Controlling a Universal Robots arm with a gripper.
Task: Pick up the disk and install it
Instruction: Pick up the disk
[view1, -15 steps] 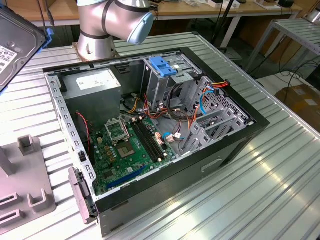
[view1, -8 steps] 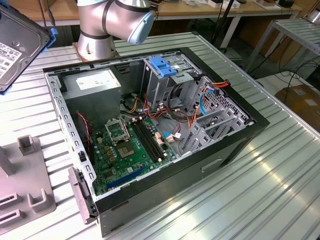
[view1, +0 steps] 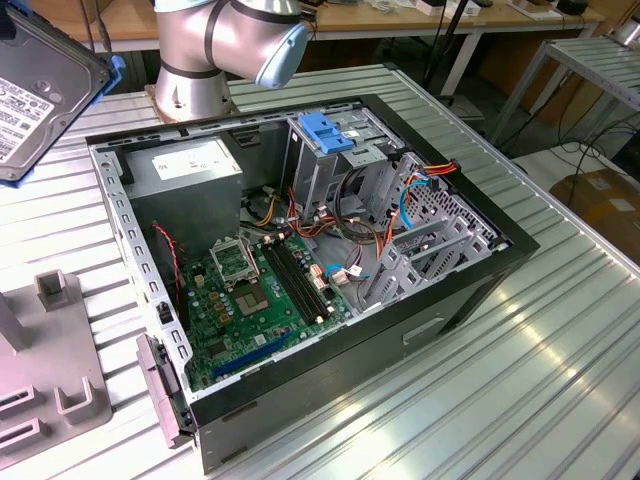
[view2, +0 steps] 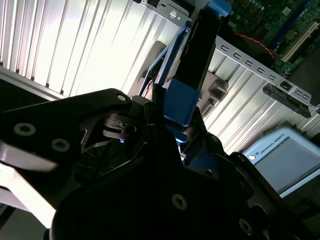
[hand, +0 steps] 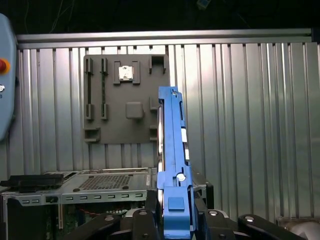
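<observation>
Currently holding the disk (view1: 45, 85) edge-on in clenched fingers (hand: 151, 210), aloft over the counter (view1: 560, 330), off the exterior view's left of the open computer case (view1: 470, 290). Likely to snag its blue rail (hand: 175, 165) on the drive cage (view1: 330, 150) or loose cables (view1: 350, 225) if brought in tilted.

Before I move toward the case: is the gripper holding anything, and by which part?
Yes. The gripper holds the disk by one end, its fingers closed on either side of the blue-railed edge.
</observation>
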